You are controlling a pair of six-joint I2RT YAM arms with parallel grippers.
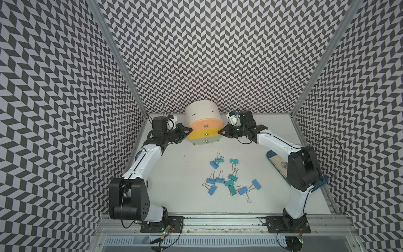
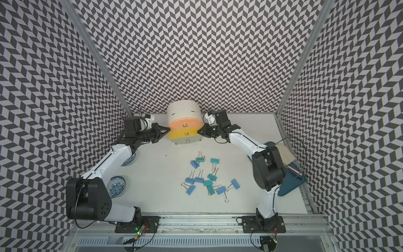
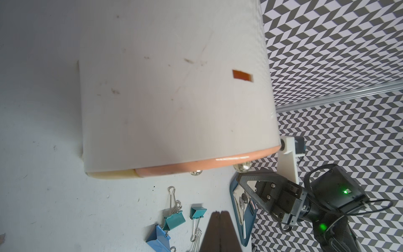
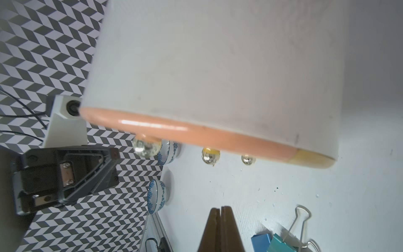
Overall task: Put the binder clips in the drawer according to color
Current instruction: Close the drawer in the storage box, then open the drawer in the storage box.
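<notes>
The drawer (image 1: 205, 124) is a white round-topped cabinet at the back of the table, with peach, yellow and pale grey fronts, all closed. My left gripper (image 1: 192, 130) is shut and empty, its tip at the cabinet's left edge. The right gripper (image 1: 219, 132), also shut and empty, has its tip at the cabinet's right edge. Several binder clips lie loose mid-table, blue ones (image 1: 256, 184) and teal ones (image 1: 229, 182). In the left wrist view the shut tips (image 3: 220, 212) sit beside a teal clip (image 3: 174, 220). The right wrist view shows the shut tips (image 4: 220, 208) near a blue clip (image 4: 260, 242).
A blue tray (image 2: 290, 189) holding a cloth and cutlery lies at the table's right side, under the right arm. Two blue-patterned bowls (image 2: 117, 185) (image 2: 128, 161) stand by the left wall under the left arm. Patterned walls close in three sides.
</notes>
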